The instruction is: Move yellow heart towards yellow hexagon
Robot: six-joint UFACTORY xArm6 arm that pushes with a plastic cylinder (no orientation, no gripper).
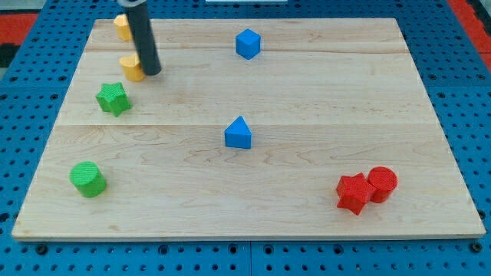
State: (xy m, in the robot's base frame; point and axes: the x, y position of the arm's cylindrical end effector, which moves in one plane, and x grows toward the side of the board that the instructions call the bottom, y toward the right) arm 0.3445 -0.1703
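Observation:
A yellow block that looks like the heart point(130, 67) lies near the board's upper left. My tip point(151, 72) rests on the board right against its right side, and the rod hides part of it. A second yellow block, apparently the hexagon point(120, 26), sits at the board's top left edge, above the heart, and the rod partly hides its right side. A short gap of bare wood separates the two yellow blocks.
A green star point(113, 98) lies just below the heart. A green cylinder point(87, 179) is at the lower left. A blue cube point(248, 44) is at top centre, a blue triangular block point(238, 133) mid-board. A red star point(354, 192) touches a red cylinder point(382, 184) at the lower right.

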